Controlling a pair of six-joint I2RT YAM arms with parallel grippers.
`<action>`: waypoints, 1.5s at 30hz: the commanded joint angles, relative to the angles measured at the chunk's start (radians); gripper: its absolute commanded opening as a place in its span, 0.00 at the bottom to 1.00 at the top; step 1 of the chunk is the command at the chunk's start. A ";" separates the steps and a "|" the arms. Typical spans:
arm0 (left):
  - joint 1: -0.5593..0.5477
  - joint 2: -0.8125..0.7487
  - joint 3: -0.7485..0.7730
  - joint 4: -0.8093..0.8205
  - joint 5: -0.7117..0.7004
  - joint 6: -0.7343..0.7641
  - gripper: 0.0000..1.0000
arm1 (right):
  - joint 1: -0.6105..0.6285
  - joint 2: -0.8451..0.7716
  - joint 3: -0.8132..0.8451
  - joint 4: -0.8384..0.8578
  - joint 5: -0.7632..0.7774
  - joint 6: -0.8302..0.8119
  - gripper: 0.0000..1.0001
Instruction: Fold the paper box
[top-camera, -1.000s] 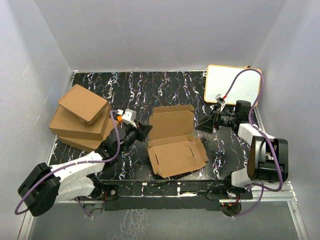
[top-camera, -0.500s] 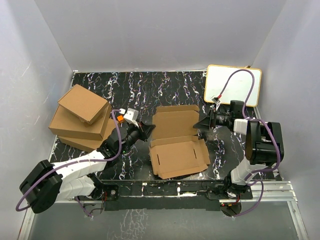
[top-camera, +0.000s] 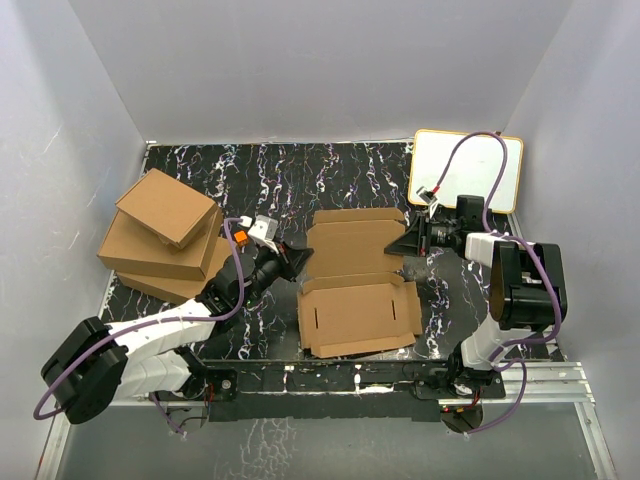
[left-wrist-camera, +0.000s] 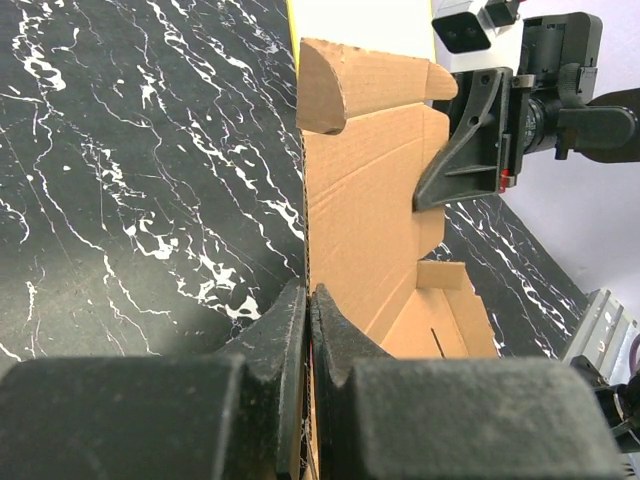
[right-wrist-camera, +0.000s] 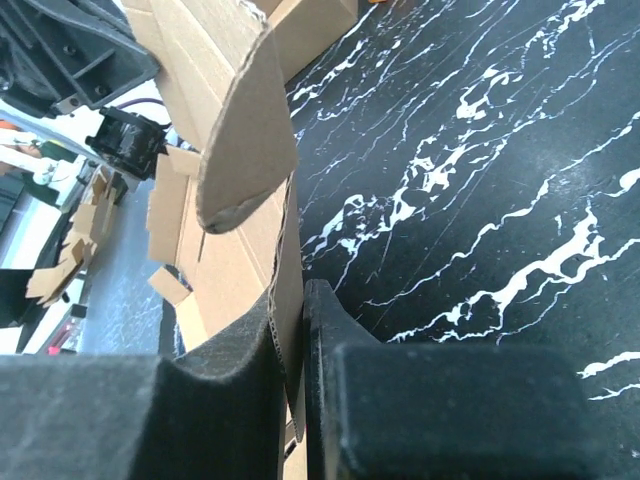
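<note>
The paper box (top-camera: 358, 312) lies open in the middle of the black marbled table, its lid panel (top-camera: 350, 245) tilted up at the far side. My left gripper (top-camera: 298, 262) is shut on the lid's left edge; in the left wrist view its jaws (left-wrist-camera: 307, 295) pinch the thin cardboard wall (left-wrist-camera: 365, 200). My right gripper (top-camera: 402, 244) is shut on the lid's right edge; in the right wrist view the corrugated edge (right-wrist-camera: 285, 270) sits clamped between the two pads, with a curved tuck flap (right-wrist-camera: 245, 140) above it.
A pile of ready-made brown boxes (top-camera: 165, 235) stands at the left. A white board with a yellow rim (top-camera: 468, 168) leans at the back right. Grey walls close in the table on three sides, and a metal rail (top-camera: 540, 372) runs along the near edge.
The right gripper moved slightly at the lid's right edge and shut on it. The box shifted slightly and squared up. The left gripper kept its hold.
</note>
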 joint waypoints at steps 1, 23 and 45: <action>-0.005 -0.031 0.038 0.019 0.037 -0.012 0.00 | -0.008 -0.049 0.068 -0.123 -0.070 -0.193 0.08; 0.404 0.284 1.017 -1.276 0.818 0.291 0.97 | -0.040 -0.057 0.246 -0.805 -0.114 -0.851 0.08; 0.361 0.682 1.175 -1.287 1.094 0.536 0.66 | -0.026 -0.019 0.274 -0.891 -0.121 -0.931 0.08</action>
